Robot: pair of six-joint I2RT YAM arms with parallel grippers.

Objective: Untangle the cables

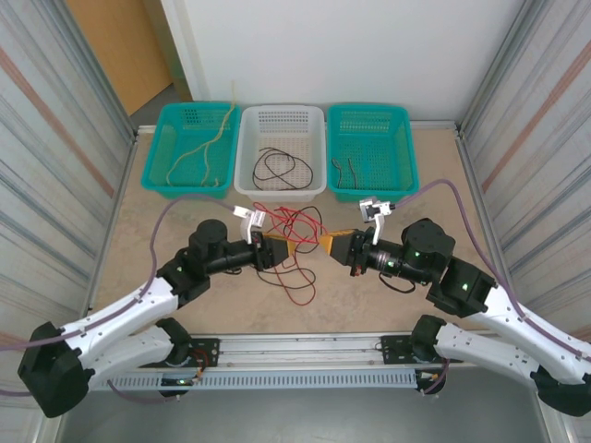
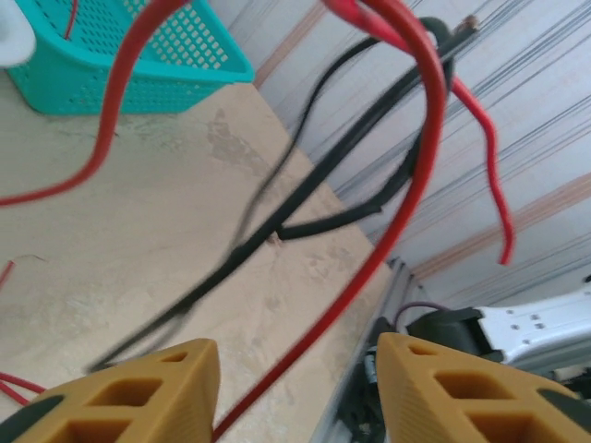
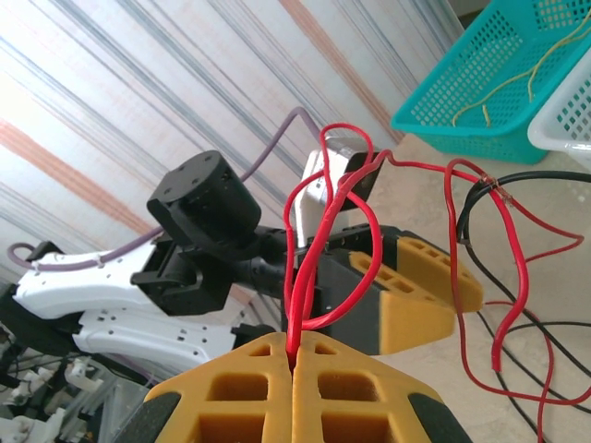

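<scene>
Cannot trace the red cable [image 2: 417, 180] past the top and bottom edges of the left wrist view, nor the black cable [image 2: 362, 143] through its blurred stretch over the table [image 2: 92, 268]. From above, cannot tell which strand overlies which between left tool [image 1: 288, 245] and right tool [image 1: 334, 246], nor the colour of the small cable [image 1: 343, 171] in the right teal basket [image 1: 374, 194].

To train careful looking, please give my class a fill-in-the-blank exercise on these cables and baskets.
1. The right gripper is shut on a thin cable coloured ___.
2. The white plastic basket holds looped cable coloured ___.
3. The yellowish-tan cables lie in the teal plastic basket on the ___.
4. The jaws of the left gripper stand ___.
Missing: red; black; left; open.
</scene>
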